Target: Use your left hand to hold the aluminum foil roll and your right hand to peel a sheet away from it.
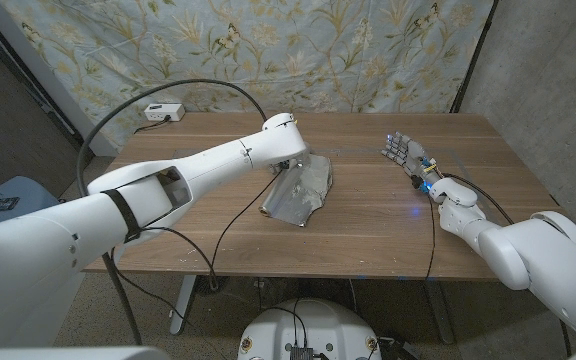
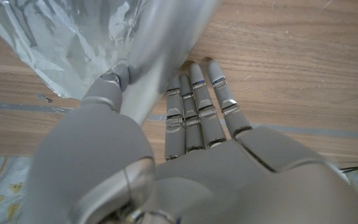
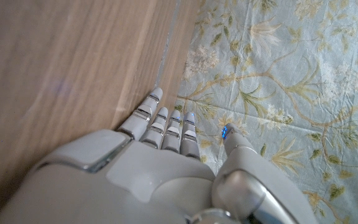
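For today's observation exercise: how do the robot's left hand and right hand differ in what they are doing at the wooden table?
The left hand grips the silver aluminium foil roll between thumb and fingers; the right hand holds nothing, fingers apart. The left hand sits mid-table at the crinkled foil; the right hand is well apart from it, towards the table's far right. Both are grey, jointed hands on white arms.

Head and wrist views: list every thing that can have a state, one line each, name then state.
Foil roll: held by the left hand, on the table.
Foil sheet: unrolled from the roll, crinkled, lying on the table.
Left hand: grips the roll between thumb and fingers.
Right hand: open, holds nothing, apart from the foil.
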Robot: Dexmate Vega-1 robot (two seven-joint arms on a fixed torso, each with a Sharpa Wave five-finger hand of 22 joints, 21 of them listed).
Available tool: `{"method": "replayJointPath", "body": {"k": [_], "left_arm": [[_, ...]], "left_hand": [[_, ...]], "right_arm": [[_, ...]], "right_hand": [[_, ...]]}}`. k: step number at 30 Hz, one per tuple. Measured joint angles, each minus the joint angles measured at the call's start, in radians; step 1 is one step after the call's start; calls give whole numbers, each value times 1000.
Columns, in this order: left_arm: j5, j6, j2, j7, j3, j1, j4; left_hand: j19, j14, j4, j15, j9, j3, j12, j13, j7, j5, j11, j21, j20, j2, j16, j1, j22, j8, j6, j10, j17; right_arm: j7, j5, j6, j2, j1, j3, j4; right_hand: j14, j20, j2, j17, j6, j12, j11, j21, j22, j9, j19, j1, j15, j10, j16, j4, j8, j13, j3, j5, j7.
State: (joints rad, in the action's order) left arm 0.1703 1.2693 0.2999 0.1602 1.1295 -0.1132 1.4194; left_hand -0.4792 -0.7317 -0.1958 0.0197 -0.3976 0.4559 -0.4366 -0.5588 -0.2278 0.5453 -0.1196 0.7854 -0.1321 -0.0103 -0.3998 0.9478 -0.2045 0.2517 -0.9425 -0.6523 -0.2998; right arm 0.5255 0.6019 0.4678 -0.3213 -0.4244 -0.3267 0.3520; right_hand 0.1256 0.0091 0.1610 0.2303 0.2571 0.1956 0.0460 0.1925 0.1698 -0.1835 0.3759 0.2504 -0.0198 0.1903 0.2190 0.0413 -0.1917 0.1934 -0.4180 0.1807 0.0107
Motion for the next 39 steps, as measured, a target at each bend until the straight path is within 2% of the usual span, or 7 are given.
{"method": "replayJointPath", "body": {"k": [13,39], "left_arm": [[58,-52,12,23,-138,-65,14],[176,-183,45,16,-291,-146,33]], "left_hand": [[-2,-8,-4,-2,0,4,0,-9,3,4,0,9,2,5,-4,5,-1,0,0,0,-9],[12,-8,-5,-2,0,5,0,-23,5,7,4,20,7,12,-4,12,6,0,1,-3,-28]], "right_arm": [[2,2,-6,0,4,-12,1],[10,3,-9,-3,6,-28,4]], "right_hand": [[0,0,0,0,0,0,0,0,0,0,0,0,0,0,9,0,0,0,0,0,0],[0,7,0,0,0,0,0,0,0,-5,7,0,0,0,9,0,0,0,0,0,0]]}}
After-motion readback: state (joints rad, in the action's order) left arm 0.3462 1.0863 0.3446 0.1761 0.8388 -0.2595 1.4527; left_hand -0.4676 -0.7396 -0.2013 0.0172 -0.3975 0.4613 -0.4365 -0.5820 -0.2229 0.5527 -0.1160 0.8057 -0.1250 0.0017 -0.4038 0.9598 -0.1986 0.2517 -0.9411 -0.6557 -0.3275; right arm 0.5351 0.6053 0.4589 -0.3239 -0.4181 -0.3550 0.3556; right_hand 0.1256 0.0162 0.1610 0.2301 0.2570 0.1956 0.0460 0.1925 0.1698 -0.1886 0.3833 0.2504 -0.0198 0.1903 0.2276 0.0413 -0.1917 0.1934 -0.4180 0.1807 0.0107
